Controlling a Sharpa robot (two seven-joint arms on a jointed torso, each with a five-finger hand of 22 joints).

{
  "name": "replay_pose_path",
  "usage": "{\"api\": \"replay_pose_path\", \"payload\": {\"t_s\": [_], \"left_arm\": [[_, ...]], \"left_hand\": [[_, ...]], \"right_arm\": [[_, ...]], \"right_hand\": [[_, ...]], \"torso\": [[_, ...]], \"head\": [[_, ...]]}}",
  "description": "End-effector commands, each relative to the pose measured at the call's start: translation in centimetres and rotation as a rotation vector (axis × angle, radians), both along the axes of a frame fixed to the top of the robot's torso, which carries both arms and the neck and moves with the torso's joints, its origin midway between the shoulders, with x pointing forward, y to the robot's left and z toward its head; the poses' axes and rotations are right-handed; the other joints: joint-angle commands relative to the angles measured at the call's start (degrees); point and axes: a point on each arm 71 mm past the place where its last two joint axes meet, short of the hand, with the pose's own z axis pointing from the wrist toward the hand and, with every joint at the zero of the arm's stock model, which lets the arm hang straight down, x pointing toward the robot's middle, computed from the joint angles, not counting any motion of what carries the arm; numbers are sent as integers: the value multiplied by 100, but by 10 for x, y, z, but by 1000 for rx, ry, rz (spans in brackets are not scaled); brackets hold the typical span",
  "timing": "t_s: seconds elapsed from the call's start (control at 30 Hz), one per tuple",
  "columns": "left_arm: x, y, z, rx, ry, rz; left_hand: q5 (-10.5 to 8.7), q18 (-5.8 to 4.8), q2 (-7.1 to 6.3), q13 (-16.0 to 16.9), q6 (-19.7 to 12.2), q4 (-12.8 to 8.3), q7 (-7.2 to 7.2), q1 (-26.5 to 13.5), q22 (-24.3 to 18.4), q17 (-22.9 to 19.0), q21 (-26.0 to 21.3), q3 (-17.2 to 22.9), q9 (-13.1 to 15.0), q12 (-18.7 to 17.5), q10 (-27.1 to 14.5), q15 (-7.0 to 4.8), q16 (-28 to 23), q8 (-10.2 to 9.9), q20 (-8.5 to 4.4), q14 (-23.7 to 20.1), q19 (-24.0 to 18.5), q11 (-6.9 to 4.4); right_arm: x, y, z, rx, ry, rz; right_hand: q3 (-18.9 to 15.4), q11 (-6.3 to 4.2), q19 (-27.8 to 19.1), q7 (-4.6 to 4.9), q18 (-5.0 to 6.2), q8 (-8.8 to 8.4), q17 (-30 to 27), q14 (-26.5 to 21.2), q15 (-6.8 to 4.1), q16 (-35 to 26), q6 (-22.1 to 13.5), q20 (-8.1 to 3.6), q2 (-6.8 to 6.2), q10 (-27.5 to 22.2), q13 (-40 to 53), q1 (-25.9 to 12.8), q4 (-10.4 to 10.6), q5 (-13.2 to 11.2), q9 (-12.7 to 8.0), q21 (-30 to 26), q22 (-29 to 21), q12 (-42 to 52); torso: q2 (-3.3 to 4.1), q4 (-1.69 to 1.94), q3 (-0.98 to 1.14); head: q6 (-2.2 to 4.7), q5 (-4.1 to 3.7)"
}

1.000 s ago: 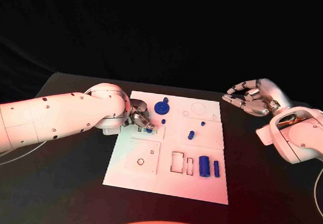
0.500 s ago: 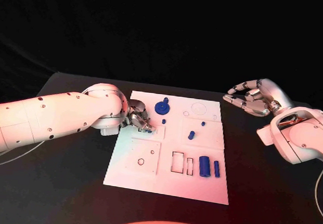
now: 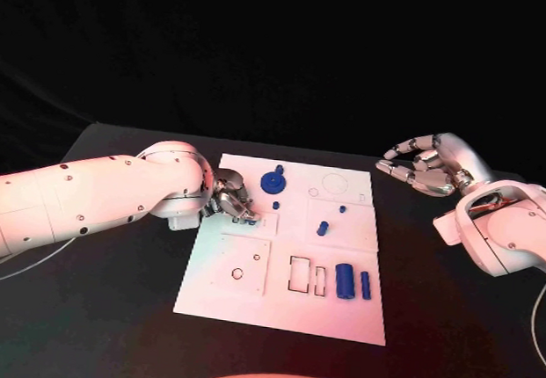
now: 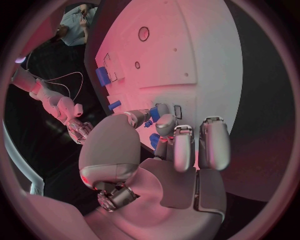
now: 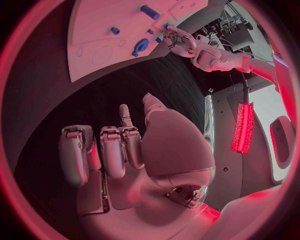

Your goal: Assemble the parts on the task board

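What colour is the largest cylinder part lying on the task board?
Blue; the cylinder part shows best in the head view.

1. the task board [image 3: 245, 306] is a white rectangular plate lying flat on the table, with outlined cut-outs: a round one near its far right corner and rectangular ones near its middle.
2. a blue round part with a knob [image 3: 273, 182] sits at the board's far end, left of the round cut-out.
3. a small blue peg [image 3: 324, 228] stands near the board's centre, with a smaller blue part [image 3: 276, 204] to its left.
4. a thick blue cylinder [image 3: 345, 280] lies beside a thinner blue bar [image 3: 366, 284] near the board's right edge.
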Motion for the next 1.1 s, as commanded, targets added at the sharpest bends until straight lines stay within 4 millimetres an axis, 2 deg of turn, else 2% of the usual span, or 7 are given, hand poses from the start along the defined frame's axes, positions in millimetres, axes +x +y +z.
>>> {"api": "replay_pose_path", "payload": {"t_s": [0.03, 0.17, 0.4, 0.63, 0.73, 0.9, 1.1], "left_arm": [[-2, 1, -6, -10, 36, 18], [-2, 1, -6, -21, 42, 24], [-2, 1, -6, -43, 56, 35], [-2, 0, -6, -56, 66, 37], [-2, -1, -6, -67, 71, 43], [-2, -2, -6, -91, 73, 55], [-3, -2, -5, -109, 81, 62]], "left_hand": [[-8, -30, -8, 0, 1, -6, 1, -83, 1, 1304, -15, 42, -2, -7, -42, 45, -25, -14, 24, 548, -11, -2], [-7, -29, 18, -4, 8, -1, 2, -150, -6, 1304, -20, 84, 0, -6, -43, 48, -25, -11, 28, 548, -14, 0], [5, -25, 208, -13, -18, -134, -9, -244, -12, 1309, -30, 534, 32, 5, -48, 41, -23, 13, 27, 549, -18, -11], [-3, -25, 224, -26, -59, -601, -16, -225, -7, 1304, -36, 1220, 105, 9, -48, 30, -25, 83, 21, 547, -19, -22], [-8, -24, 287, -28, -65, -919, -12, -225, -6, 1305, -39, 1623, 153, 12, -30, 27, -25, 139, 22, 547, -21, -26], [-11, -26, 361, -13, -50, -1134, -13, -261, 5, 1299, -36, 1889, 185, 26, 0, 26, -28, 180, 32, 546, -18, -25], [-21, -28, 386, -24, -38, -1210, -14, -272, 10, 1296, -34, 1966, 190, 21, 2, 25, -30, 189, 39, 545, -17, -26]], "right_arm": [[0, 0, 0, -15, -6, 6], [0, 0, 0, -15, -6, 6], [0, 0, 0, -17, -2, 7], [0, 0, -1, -20, 2, 8], [0, 0, -1, -21, 3, 8], [0, 0, -1, -21, 4, 7], [0, 0, -1, -22, 5, 7]], "right_hand": [[-33, -42, 357, 12, 87, 19, 999, 486, -56, -21, -47, -40, -4, 140, 1015, -54, 8, -28, 5, -28, 1186, -29], [-33, -42, 357, 12, 87, 19, 999, 486, -56, -21, -47, -40, -4, 140, 1015, -54, 8, -28, 5, -28, 1186, -29], [-35, -43, 360, 10, 85, 28, 1000, 486, -57, -21, -50, -41, -1, 142, 1016, -49, 5, -21, 9, -22, 1190, -27], [-31, -45, 361, 9, 85, 35, 1003, 487, -58, -20, -50, -42, 3, 145, 1019, -39, 2, 2, 13, -22, 1191, -25], [-29, -46, 359, 7, 86, 42, 1002, 487, -59, -21, -51, -43, 3, 148, 1022, -31, 0, 27, 16, -27, 1188, -22], [-28, -46, 361, 7, 85, 45, 997, 486, -60, -22, -51, -44, 4, 148, 1022, -27, 0, 40, 17, -23, 1191, -23], [-28, -46, 361, 7, 85, 45, 997, 486, -60, -22, -51, -44, 4, 148, 1022, -27, 0, 40, 17, -23, 1191, -23]], "torso": [[-2, -1, 1], [-6, 2, 1], [-4, 2, -1], [-3, 1, -1], [-5, -2, -2], [-3, 5, 0], [-3, -1, -1]], "head": [[-1, -4], [-31, 1], [-13, -7], [-5, -17], [-10, -14], [3, -47], [0, -56]]}}
